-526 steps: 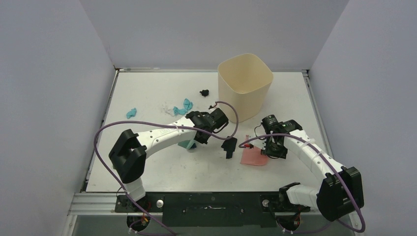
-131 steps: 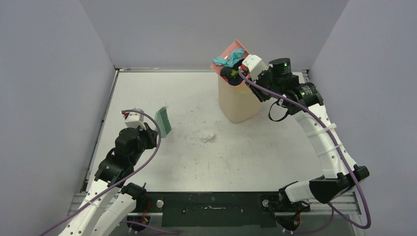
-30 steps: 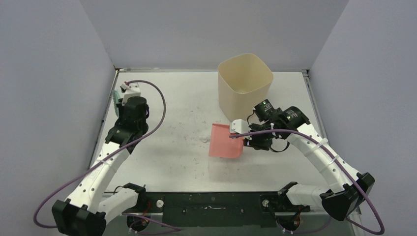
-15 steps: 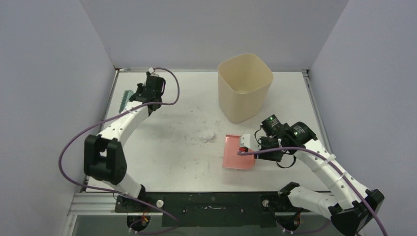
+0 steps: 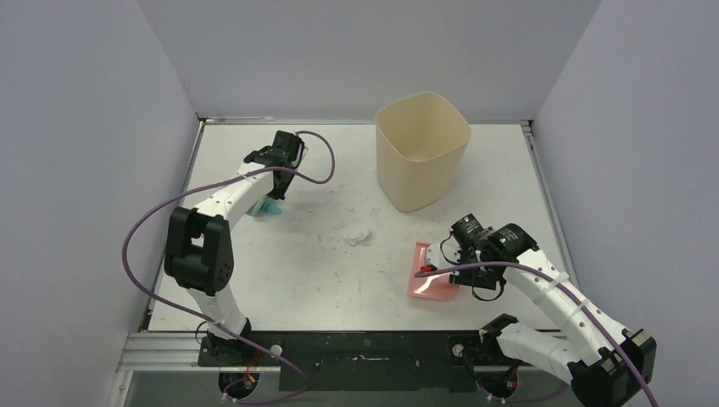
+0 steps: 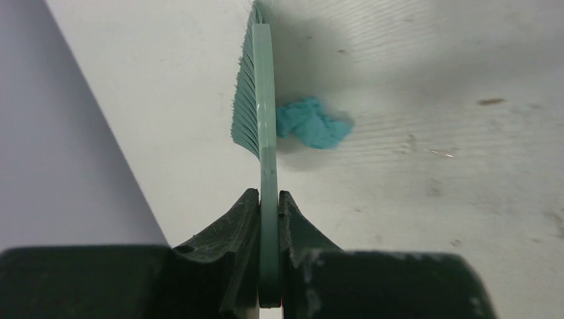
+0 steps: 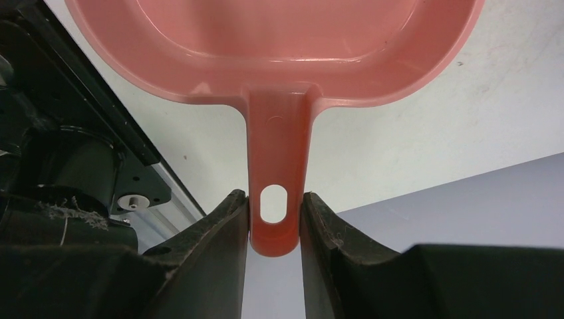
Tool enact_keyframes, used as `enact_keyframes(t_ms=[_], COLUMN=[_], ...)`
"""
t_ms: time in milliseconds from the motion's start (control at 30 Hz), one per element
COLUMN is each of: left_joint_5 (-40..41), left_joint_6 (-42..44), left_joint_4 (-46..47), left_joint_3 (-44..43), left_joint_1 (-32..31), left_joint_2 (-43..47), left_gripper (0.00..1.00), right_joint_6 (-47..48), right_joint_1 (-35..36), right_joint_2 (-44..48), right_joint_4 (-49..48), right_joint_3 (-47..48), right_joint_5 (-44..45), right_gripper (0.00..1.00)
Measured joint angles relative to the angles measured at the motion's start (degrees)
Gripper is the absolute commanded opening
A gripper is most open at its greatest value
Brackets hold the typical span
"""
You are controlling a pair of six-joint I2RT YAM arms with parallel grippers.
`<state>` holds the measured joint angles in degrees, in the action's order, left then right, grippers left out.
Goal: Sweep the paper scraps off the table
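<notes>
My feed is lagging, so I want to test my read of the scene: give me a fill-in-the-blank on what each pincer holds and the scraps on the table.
The left pincer is shut on the green ____. The right pincer holds the pink dustpan by its ____. One teal paper scrap lies beside the bristled head; the other paper scrap, out in the middle of the table, is coloured ____.
Missing: brush; handle; white.

bin (image 5: pixel 422 148) — far, right of centre | dustpan (image 5: pixel 431 282) — near right | brush (image 6: pixel 266 100) — far left, scrap (image 6: pixel 312 125) beside it
</notes>
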<state>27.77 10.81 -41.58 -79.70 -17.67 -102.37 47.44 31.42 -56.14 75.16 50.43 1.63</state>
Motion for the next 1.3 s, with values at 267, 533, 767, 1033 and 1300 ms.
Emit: enact_keyframes(t_ms=[267, 533, 767, 1033, 1300], left_joint_5=[-16.15, -25.11, -32.17, -38.71, -42.88], left_joint_6=[-2.49, -8.79, -16.15, -25.53, -32.76], left_joint_4=[-1.97, -2.08, 0.61, 3.65, 6.01], left_joint_3=[-0.07, 0.11, 3.15, 5.27, 8.24], left_joint_1=[-8.22, -16.26, -20.26, -20.87, -22.43], left_joint_2=[6.05, 6.54, 9.6, 9.81, 15.72], left_gripper=[0.0, 0.0, 0.0, 0.0, 0.0], right_joint_6=[-1.86, -4.11, -6.19, -8.31, -10.27], right_joint_1=[-0.37, -0.35, -0.17, 2.4, 5.42], right_joint_2=[-6.47, -15.04, -23.06, -29.92, -31.78], right_joint_4=[-4.52, -10.58, -15.17, -18.64, -19.93], right_joint_3=[-1.18, -1.2, -0.92, 2.08, 2.69], right_joint_5=[2.45, 2.97, 1.79, -2.58, -4.87], right_gripper=[0.05, 0.05, 0.05, 0.05, 0.05])
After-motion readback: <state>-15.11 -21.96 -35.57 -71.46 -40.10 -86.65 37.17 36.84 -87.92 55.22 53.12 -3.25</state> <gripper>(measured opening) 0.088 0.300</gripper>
